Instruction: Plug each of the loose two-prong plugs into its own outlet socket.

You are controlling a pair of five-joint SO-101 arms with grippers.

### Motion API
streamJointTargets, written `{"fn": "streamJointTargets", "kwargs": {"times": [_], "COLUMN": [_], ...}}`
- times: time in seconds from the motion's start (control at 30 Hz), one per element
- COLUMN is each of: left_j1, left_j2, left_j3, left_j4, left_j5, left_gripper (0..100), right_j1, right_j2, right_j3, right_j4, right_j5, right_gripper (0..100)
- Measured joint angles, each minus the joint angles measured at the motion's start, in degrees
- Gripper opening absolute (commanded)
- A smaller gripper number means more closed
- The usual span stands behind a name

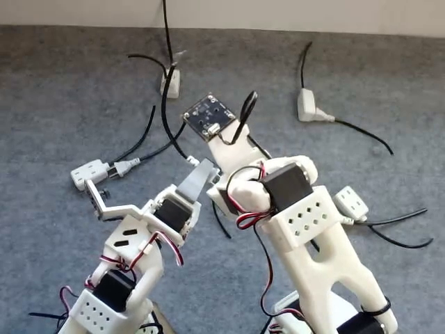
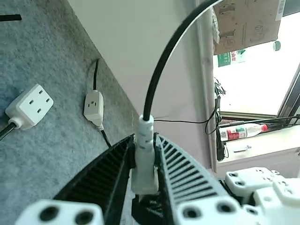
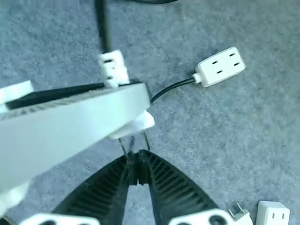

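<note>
High view: the two arms meet over the grey carpet (image 1: pixel 62 90), and at the left an outlet socket (image 1: pixel 87 175) already carries a plug (image 1: pixel 119 168).

Left wrist view: the left gripper (image 2: pixel 144 145) clamps a white two-prong plug (image 2: pixel 143 171), its black cord (image 2: pixel 161 65) rising.

Right wrist view: the right gripper (image 3: pixel 136 161), jaws pressed together, sits just under that plug's prongs (image 3: pixel 127 143).

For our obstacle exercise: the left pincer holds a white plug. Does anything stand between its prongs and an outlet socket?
Yes. The right pincer is shut just under the prongs of the two-prong plug in the left pincer. Otherwise only carpet separates them from the outlet socket.
</note>
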Motion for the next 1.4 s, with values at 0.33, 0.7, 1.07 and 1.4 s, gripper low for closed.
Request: {"fn": "streamJointTargets", "kwargs": {"times": [0.33,0.7,1.07,1.4], "left_j1": [1.6,1.6,3.8,3.7], "left_j2": [-0.3,-0.1,0.9,0.9], "left_j3": [-0.1,-0.1,-0.1,-0.1], "left_j4": [0.0,0.3,0.6,0.6], "left_j5": [-0.1,-0.1,0.0,0.1], "left_gripper": [1,1,1,1], "right_j1": [5.9,6.0,5.8,14.4], "right_j2": [0.1,0.1,0.1,-0.1], "right_j3": [-0.1,-0.1,3.7,2.1], "right_j4": [-7.0,-7.6,-16.3,-16.4], "right_j5": [0.0,0.0,-0.3,-0.3], "right_gripper": [0.6,0.6,0.6,0.6]}}
